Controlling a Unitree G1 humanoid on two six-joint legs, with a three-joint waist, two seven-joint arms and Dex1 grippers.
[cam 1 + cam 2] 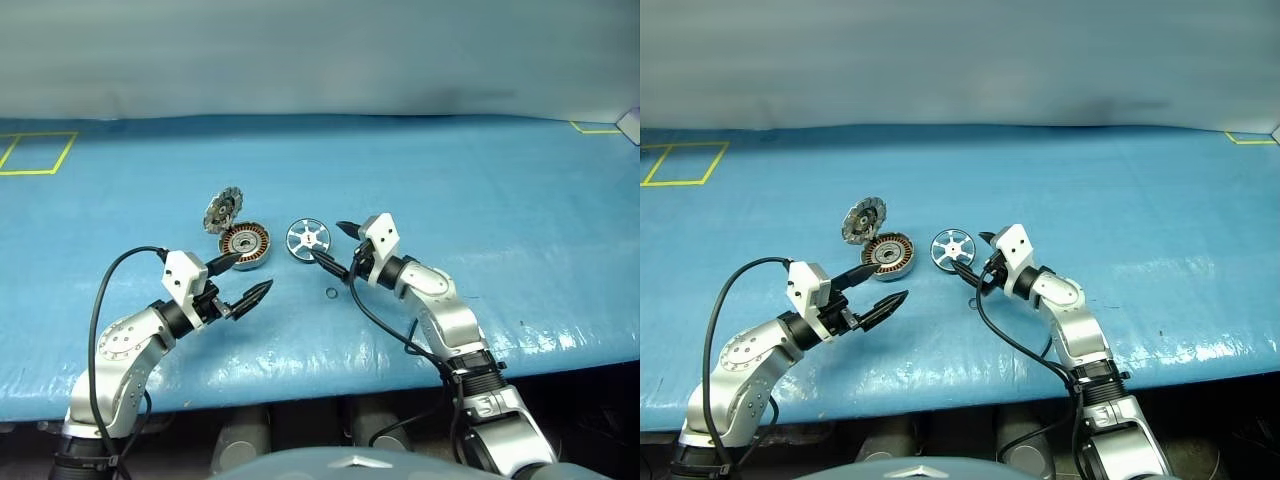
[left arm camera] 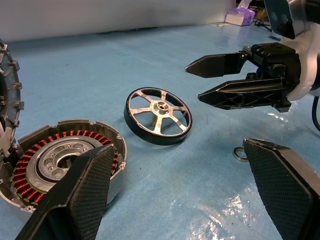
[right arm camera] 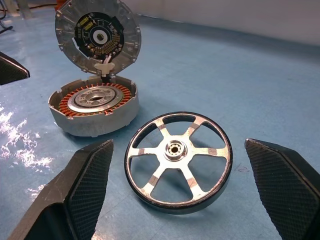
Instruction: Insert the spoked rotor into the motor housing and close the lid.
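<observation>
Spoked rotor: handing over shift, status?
Both grippers open, empty: left, right. Shiny silver spoked rotor tilted on blue table. Copper-wound housing open, notched lid upright. Small ring nearby.

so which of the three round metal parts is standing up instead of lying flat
The lid: the notched-edge disc, tilted up at the back of the motor housing. The housing lies flat and the spoked rotor rests tilted on the blue table.

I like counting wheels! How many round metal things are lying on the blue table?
4. The spoked rotor lies tilted in the middle. The motor housing sits to its left. The lid stands tilted up behind the housing. A tiny ring lies nearer the robot.
</observation>
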